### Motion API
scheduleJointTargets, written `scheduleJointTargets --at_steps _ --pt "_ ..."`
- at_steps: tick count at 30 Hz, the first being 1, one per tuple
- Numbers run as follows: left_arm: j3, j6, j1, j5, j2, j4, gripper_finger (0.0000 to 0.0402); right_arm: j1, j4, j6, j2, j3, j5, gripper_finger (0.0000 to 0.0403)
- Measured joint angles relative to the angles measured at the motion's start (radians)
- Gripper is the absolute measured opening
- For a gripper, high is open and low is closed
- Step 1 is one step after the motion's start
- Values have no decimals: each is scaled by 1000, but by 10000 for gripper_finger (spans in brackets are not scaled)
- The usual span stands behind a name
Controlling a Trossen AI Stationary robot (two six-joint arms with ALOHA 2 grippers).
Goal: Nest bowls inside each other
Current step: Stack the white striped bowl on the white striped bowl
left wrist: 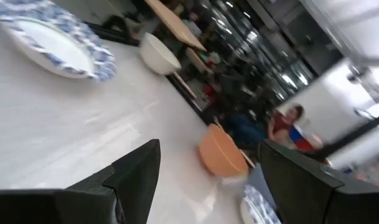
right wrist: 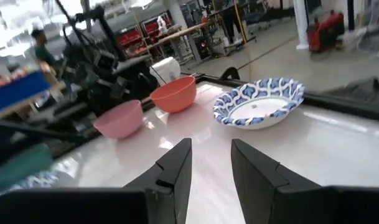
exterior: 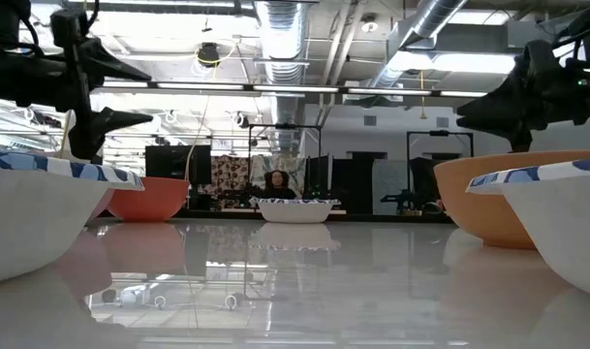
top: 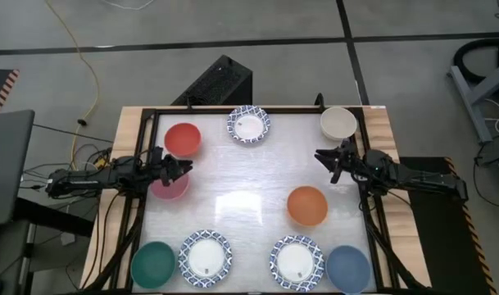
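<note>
Nine bowls stand apart and upright on the white table. Along the far edge are a red bowl (top: 183,139), a white blue-rimmed bowl (top: 248,124) and a cream bowl (top: 338,123). A pink bowl (top: 169,188) sits at the left and an orange bowl (top: 307,205) at the right. At the near edge stand a green bowl (top: 152,264), two blue-rimmed bowls (top: 205,257) (top: 297,262) and a blue bowl (top: 348,269). My left gripper (top: 186,168) hangs open above the pink bowl, pointing level. My right gripper (top: 321,157) is open near the cream bowl, holding nothing.
A black frame rail (top: 142,176) runs around the table, and a black box (top: 220,82) stands beyond the far edge. The table's middle (top: 245,192) holds no bowl. A person (exterior: 275,182) shows in the room behind.
</note>
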Motion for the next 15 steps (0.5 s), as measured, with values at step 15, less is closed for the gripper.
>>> scheduleJointTargets --at_steps 15 --pt "73 -88 0 -125 2 64 261 0 151 288 0 -3 27 134"
